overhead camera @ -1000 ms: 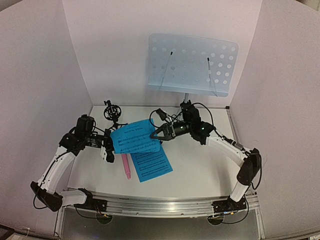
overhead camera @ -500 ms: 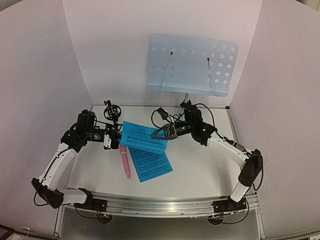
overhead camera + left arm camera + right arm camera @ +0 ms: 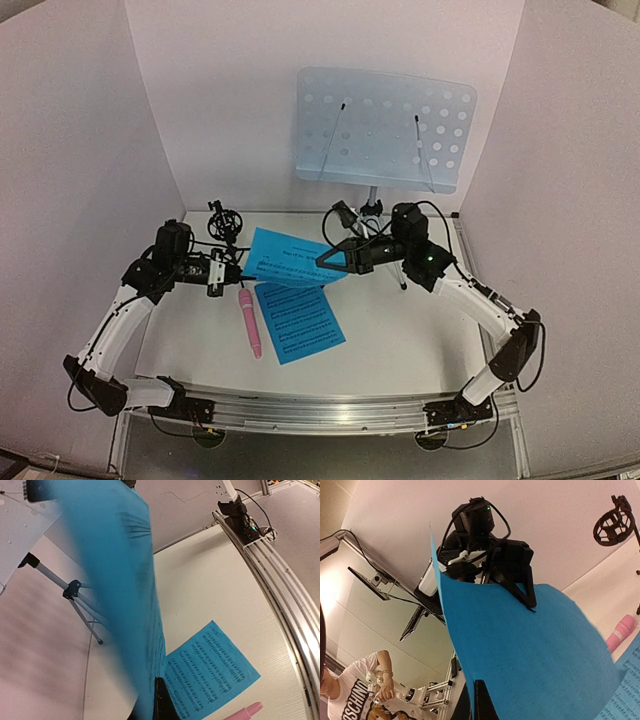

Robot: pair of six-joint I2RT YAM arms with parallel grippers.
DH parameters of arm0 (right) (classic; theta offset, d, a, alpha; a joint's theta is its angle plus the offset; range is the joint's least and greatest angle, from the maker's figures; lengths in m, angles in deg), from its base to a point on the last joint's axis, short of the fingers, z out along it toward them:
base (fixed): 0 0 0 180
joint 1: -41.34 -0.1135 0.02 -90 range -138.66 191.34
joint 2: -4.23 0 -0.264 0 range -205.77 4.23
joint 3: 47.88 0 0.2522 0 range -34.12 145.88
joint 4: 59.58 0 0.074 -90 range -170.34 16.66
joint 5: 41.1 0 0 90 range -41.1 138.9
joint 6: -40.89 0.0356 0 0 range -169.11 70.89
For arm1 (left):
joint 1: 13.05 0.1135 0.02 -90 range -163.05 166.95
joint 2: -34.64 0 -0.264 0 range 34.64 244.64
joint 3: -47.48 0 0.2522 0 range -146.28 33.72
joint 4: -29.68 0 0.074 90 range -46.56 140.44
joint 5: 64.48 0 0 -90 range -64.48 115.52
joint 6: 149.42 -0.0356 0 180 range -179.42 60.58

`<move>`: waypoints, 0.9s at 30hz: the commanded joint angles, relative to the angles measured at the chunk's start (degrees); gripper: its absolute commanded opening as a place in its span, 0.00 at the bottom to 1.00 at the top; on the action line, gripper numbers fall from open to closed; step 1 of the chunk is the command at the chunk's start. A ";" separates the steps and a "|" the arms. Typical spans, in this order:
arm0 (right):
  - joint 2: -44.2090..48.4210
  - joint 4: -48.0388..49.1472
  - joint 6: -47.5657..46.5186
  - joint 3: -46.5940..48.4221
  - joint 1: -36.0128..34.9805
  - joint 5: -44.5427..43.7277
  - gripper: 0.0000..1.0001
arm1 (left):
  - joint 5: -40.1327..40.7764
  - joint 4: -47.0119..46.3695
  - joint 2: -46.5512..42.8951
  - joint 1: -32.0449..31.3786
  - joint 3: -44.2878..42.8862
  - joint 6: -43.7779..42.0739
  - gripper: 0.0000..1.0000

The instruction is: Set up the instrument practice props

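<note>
One bright blue sheet-music page (image 3: 288,258) hangs in the air, stretched between both grippers. My left gripper (image 3: 236,271) is shut on its left edge, and my right gripper (image 3: 324,262) is shut on its right edge. The left wrist view shows that page (image 3: 115,580) pinched at the bottom of the picture, and the right wrist view shows the same (image 3: 530,655). A second blue page (image 3: 300,322) lies flat on the table beside the pink microphone (image 3: 247,323). The black tripod mic holder (image 3: 225,222) stands back left. The pale-blue music stand (image 3: 385,128) rises at the back on its silver tripod (image 3: 75,592).
White walls close in the table on the left, back and right. A metal rail (image 3: 320,408) with both arm bases runs along the near edge. Cables (image 3: 345,215) loop along the right arm.
My right gripper has shut on the page's right edge and drawn back to the right. The page went from drooping over the table to hanging stretched and higher. The left arm rose slightly, then held.
</note>
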 commanded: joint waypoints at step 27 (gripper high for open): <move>-7.35 -50.50 -57.26 44.59 1.57 -13.07 0.00 | -12.77 -12.60 17.14 -0.50 -27.77 50.78 0.81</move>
